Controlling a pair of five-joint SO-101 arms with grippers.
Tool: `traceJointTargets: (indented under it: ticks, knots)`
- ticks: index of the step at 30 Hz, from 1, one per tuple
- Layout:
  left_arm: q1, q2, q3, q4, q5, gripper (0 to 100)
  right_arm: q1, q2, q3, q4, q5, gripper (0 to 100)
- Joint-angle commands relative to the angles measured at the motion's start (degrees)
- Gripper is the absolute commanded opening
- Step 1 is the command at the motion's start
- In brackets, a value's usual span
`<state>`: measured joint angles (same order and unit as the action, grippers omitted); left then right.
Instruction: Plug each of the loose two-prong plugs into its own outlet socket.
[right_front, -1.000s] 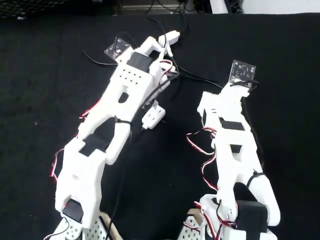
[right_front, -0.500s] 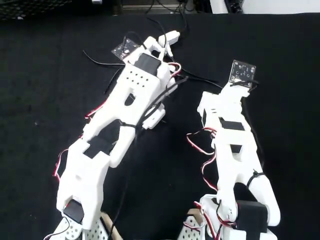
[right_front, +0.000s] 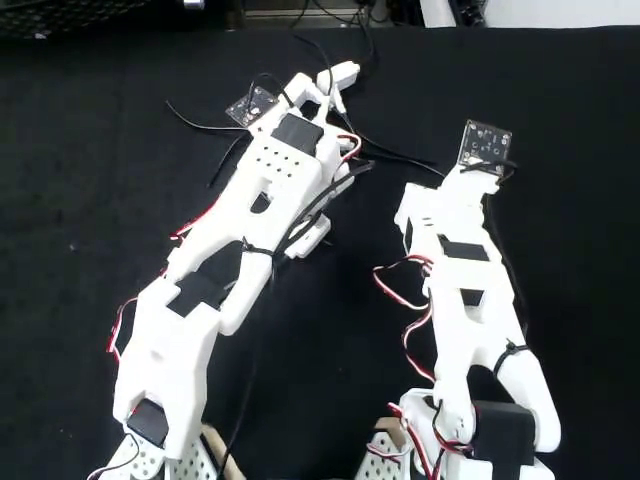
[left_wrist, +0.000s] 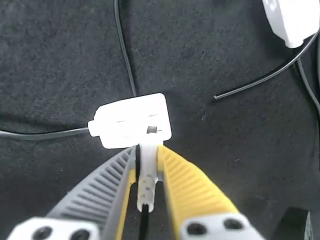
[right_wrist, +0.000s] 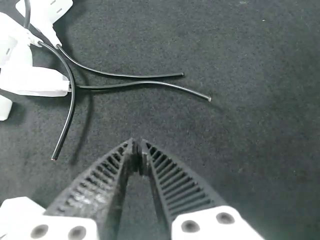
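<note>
One plug meets its socket

Over the mat (right_front: 90, 200), our left gripper (left_wrist: 147, 154) faces the socket (left_wrist: 131, 122), clamped on a plug (left_wrist: 146, 185) whose nose touches it. Our right gripper (right_wrist: 137, 146) hangs closed and empty. We judge insertion underway; next comes a straight, aligned push.

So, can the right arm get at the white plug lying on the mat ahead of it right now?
Probably yes. Only thin black wires cross the mat between the right end effector and the white plug. It is shut and empty, so it must open first.
</note>
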<state>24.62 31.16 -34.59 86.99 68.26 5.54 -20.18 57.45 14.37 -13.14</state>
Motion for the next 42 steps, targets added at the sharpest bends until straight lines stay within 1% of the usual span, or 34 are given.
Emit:
traceJointTargets:
  ticks: [1, 6, 17, 21, 24, 28, 32, 34, 37, 42]
  knots:
    - [-0.4, 0.8, -0.3, -2.1, 0.4, 3, 0.7, 0.3, -3.3, -0.9, -0.8, 1.5]
    - [-0.5, 3.6, -0.9, -2.5, 0.4, 3, 0.8, 0.3, -3.3, -0.9, -0.8, 1.5]
    - [-0.5, 3.5, -0.8, -1.9, 0.3, 3, 0.8, 0.3, -3.3, -0.9, -0.8, 1.5]
    - [-0.6, 3.7, -0.9, -0.6, 0.1, 3, 0.8, 0.3, -3.3, -0.9, -0.8, 1.5]
    - [-1.4, 4.0, -0.3, -0.3, -2.1, 3, 0.8, 0.3, -3.3, -0.9, -0.8, 1.5]
    - [-3.6, 3.8, -0.8, 3.9, -2.7, 3, 0.8, 0.3, -3.3, -1.0, -0.8, 1.5]
    - [-4.2, 4.0, -0.8, 3.7, -4.9, 3, 0.9, 0.3, -2.9, -2.4, -0.8, 1.5]
    - [-3.7, 4.1, -0.9, 3.5, -4.8, 3, 0.9, 0.3, -2.9, -2.4, -0.8, 1.5]
    - [-3.6, 4.1, -2.2, 2.4, -4.7, 3, 0.9, 0.3, -2.9, -2.4, -0.8, 1.5]
    - [-2.9, 3.6, -7.2, 2.8, -4.7, 3, 0.9, 0.3, -2.9, -2.4, -0.8, 1.5]
